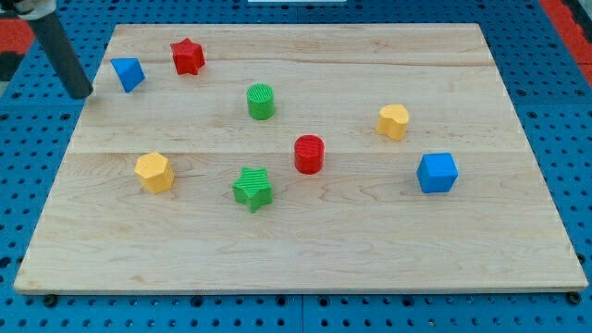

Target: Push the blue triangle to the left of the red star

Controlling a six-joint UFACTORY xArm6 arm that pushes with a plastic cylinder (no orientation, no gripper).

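Note:
The blue triangle (128, 73) lies near the board's top left corner. The red star (187, 56) sits just to its right and a little higher, with a small gap between them. My tip (81, 94) is at the board's left edge, left of and slightly below the blue triangle, apart from it. The dark rod rises from the tip toward the view's top left.
A green cylinder (261, 101), a red cylinder (309, 154) and a green star (252, 188) stand mid-board. A yellow hexagon (154, 172) is at the left, a yellow block (393, 121) and a blue cube (437, 173) at the right. The wooden board (296, 250) lies on a blue pegboard.

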